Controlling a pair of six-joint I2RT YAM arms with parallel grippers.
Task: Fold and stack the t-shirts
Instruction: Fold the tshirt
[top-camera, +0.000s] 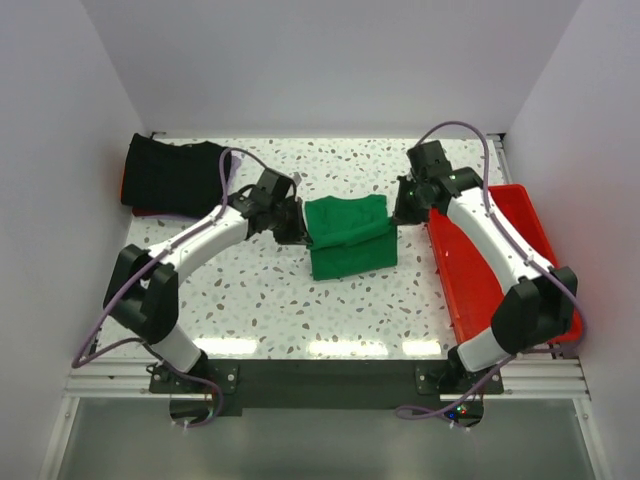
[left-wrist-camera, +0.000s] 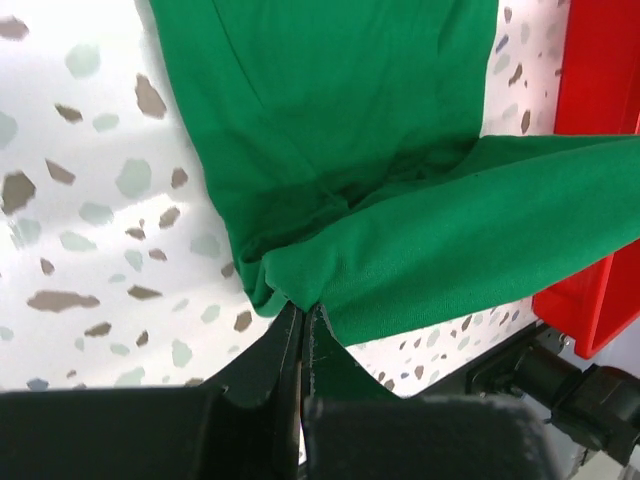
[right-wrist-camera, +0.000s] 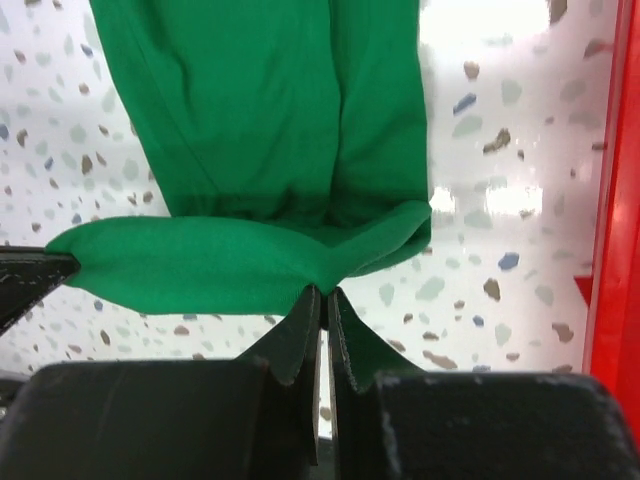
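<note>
Left gripper (top-camera: 293, 228) is clenched on the left end of a raised fold of the green t-shirt (top-camera: 348, 238). The right gripper (top-camera: 403, 210) is clamped the same way on the right end. In each wrist view the jaws meet with green cloth pinched between them.

The shirt lies mid-table between the two arms. The held fold runs left to right from one gripper to the other, and the rest of the shirt lies flat on the far side of it. Neither arm is nearer, since each holds its own end. Judging by this, the fold should be carried toward the far edge, both ends moving level.

The black t-shirt (top-camera: 170, 175) sits far left, well apart, and the red tray (top-camera: 470, 280) is on the right. I cannot tell how many layers each jaw holds, where the sleeves lie, or what is under the black cloth.
</note>
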